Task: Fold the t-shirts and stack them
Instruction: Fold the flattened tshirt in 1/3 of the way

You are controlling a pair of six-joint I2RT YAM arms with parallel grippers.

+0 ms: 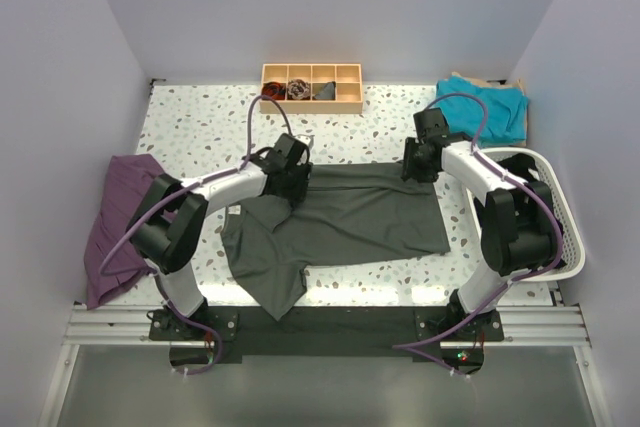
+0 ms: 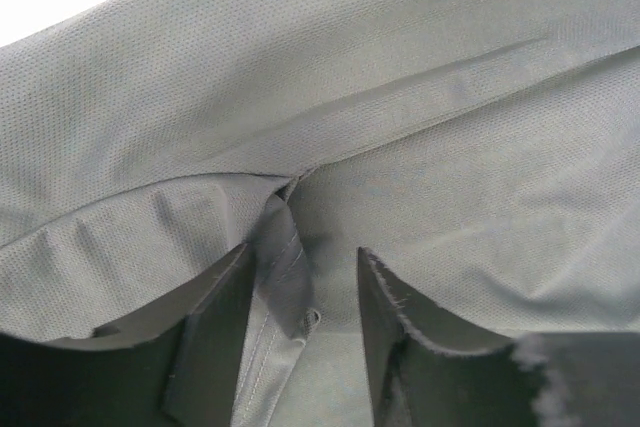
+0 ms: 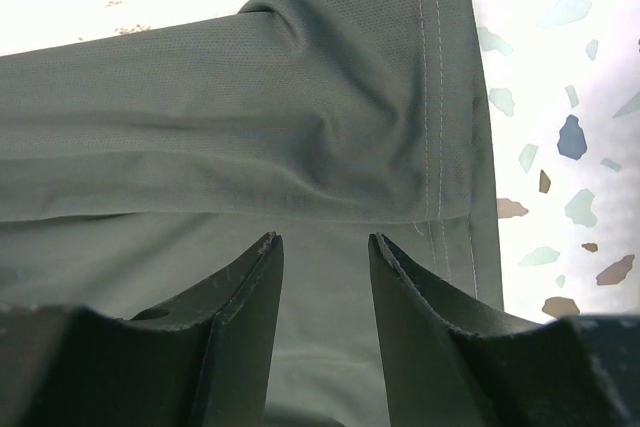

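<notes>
The grey shirt (image 1: 345, 222) is lying across the middle of the surface (image 1: 200, 127), with its far edge folded over. The left hand (image 2: 305, 252) is being held apart astride a raised fold. The right hand (image 3: 325, 239) is being held apart at the hemmed corner. Speckled surface is showing between that fold and the tray (image 1: 311, 105). The teal shirt (image 1: 485, 107) is lying at the far right corner. The near right side is being hemmed in by a basket (image 1: 572, 237), and the left edge by a purple cloth (image 1: 115, 232).

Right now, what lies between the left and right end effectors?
Only the dark grey t-shirt: its far edge runs from the left end effector to the right end effector. The top external view shows it.
</notes>
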